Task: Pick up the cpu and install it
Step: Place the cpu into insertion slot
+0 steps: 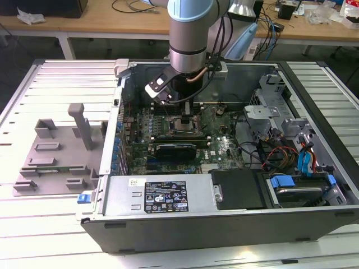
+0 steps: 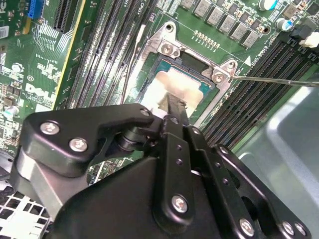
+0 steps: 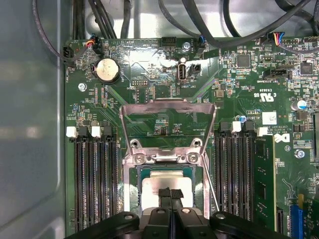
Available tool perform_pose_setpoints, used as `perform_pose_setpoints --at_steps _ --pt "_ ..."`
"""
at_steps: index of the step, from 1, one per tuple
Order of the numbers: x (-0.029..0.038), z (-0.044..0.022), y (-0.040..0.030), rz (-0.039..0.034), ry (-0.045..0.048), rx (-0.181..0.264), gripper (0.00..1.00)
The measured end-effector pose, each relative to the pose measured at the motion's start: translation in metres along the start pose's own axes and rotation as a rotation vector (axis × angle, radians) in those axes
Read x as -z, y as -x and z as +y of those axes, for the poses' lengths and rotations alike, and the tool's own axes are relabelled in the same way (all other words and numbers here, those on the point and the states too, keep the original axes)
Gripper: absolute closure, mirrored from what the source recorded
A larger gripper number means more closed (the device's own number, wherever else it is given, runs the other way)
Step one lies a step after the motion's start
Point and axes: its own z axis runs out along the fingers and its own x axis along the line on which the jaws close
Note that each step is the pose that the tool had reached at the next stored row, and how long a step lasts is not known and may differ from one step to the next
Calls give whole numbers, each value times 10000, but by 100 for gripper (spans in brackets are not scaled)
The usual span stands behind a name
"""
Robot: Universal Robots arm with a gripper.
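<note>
Fingers (image 3: 164, 195) of the gripper (image 3: 171, 191) are pressed together with nothing between them. In the first wrist view you see their tips over the middle of the cpu (image 3: 151, 191), though you cannot tell whether they touch its top. That view also shows you the metal hold-down plate (image 3: 167, 117) hinged open and standing up beyond the socket. Rows of black memory slots (image 3: 94, 174) run along both sides, and a round coin battery (image 3: 106, 69) sits farther along the green circuit board (image 3: 149, 79). The second wrist view looks past the black gripper body and adds a thin wire lever (image 2: 269, 79) reaching away from one corner of the socket frame (image 2: 164, 47). The cpu lies flat in the socket, a small square with a pale silvery top that glares under the light, bordered by a darker rim. The exterior view gives you the wider setting. There the arm (image 1: 190, 28) comes straight down into an open computer case (image 1: 168, 227) lying on its side on a slatted metal table (image 1: 33, 241). Its wrist points down at the board, with the gripper low over the socket. A grey plastic tray (image 1: 50, 168) with upright posts sits on the table outside the case, toward the exterior view's left.
</note>
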Motion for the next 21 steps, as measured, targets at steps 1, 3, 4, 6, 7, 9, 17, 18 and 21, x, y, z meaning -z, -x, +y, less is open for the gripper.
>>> perform_pose_setpoints --at_steps 1,3,4,6,7,9,17,18,21 --pt "-3 -5 0 1 1 -1 89" --pt "-31 -15 0 11 0 1 89" --pt "-56 -17 0 13 0 1 89" --pt "-59 -17 1 10 -1 0 89" --pt "-69 -17 0 15 1 0 89" --pt "-84 -18 0 13 0 0 89" --pt "-106 -20 1 10 -2 0 89" --pt "-106 -20 1 9 -3 0 89" --pt "-94 -18 -2 27 9 -1 89"
